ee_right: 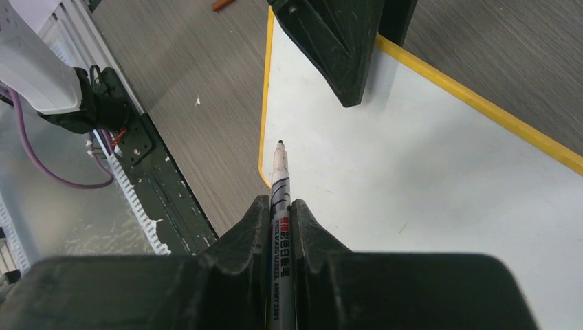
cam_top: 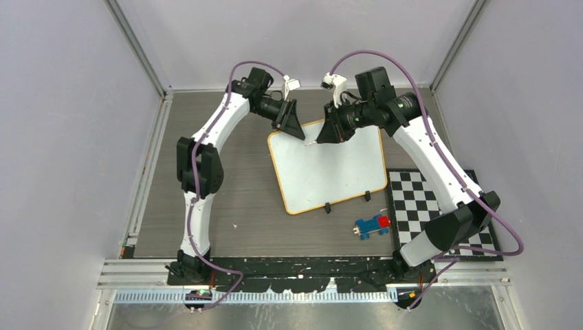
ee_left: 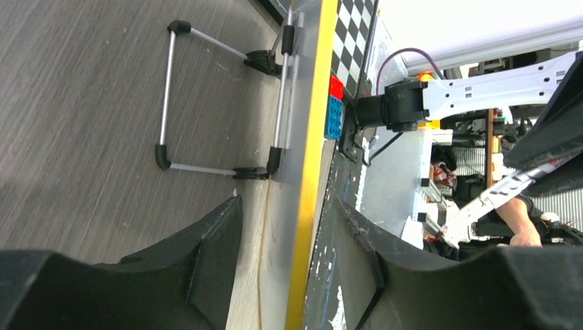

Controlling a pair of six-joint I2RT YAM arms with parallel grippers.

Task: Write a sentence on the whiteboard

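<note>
Whiteboard placement is on the grey wood-grain surface between the two arms, white face up. Its long axis runs left to right, turned slightly so that the right end sits farther from the arm bases. Two black clips are carried on the near long edge. A blue and red toy lies just beyond that edge, beside a checkered mat. From overhead, the left claw is seen at the far left corner and the right claw over the far edge, but neither claw's opening can be read there. In the left wrist view the board is presented edge-on, its yellow rim passing between parted jaws that are held clear of it on both sides. A wire stand on the board's back is shown in this view only. In the right wrist view the right claw is closed on a marker, whose tip is directed at the white face near the left rim. Contact of the tip cannot be determined.
</note>
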